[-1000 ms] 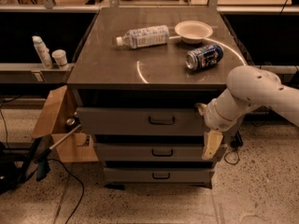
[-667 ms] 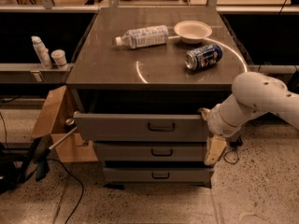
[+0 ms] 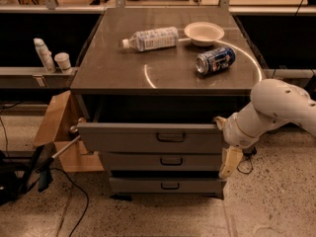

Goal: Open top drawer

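The top drawer (image 3: 143, 138) is the widest grey drawer of the cabinet, with a small dark loop handle (image 3: 171, 137) at its centre. It stands pulled out a little, in front of the two narrower drawers below it (image 3: 148, 161) (image 3: 148, 185), and a dark gap shows above it under the cabinet top. My gripper (image 3: 224, 144), on the white arm (image 3: 276, 107), is at the drawer's right end, against its front corner. It is not on the handle.
On the cabinet top (image 3: 113, 73) lie a plastic bottle (image 3: 150, 38), a white bowl (image 3: 204, 32) and a tipped blue can (image 3: 216, 60). A wooden box (image 3: 54, 125) leans at the cabinet's left. Two containers (image 3: 43, 54) stand on a left shelf. Cables lie on the floor (image 3: 74, 201).
The top drawer has slid out toward the camera. My arm and gripper have moved the same way with the drawer's right end.
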Controlling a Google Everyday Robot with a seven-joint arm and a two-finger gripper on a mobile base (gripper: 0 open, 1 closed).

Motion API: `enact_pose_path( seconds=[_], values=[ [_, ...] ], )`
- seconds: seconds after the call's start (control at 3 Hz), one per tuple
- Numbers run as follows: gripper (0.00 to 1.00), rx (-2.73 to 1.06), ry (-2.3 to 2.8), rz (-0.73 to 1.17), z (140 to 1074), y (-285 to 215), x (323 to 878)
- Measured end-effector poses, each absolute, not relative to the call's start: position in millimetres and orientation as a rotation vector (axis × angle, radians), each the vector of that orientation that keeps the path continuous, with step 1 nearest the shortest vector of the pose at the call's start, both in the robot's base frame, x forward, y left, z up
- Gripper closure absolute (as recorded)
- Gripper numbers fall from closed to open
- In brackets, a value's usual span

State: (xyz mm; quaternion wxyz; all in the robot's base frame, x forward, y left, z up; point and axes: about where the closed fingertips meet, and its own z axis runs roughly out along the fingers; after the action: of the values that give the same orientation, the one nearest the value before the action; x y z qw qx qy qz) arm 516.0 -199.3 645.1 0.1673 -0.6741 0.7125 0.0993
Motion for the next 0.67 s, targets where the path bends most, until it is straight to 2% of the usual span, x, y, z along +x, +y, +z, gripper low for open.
enact_pose_path(
  seconds=[0.67],
  values=[
    [0.00, -1.937, 1.991, 0.266, 657.9, -186.3, 533.7]
  ],
)
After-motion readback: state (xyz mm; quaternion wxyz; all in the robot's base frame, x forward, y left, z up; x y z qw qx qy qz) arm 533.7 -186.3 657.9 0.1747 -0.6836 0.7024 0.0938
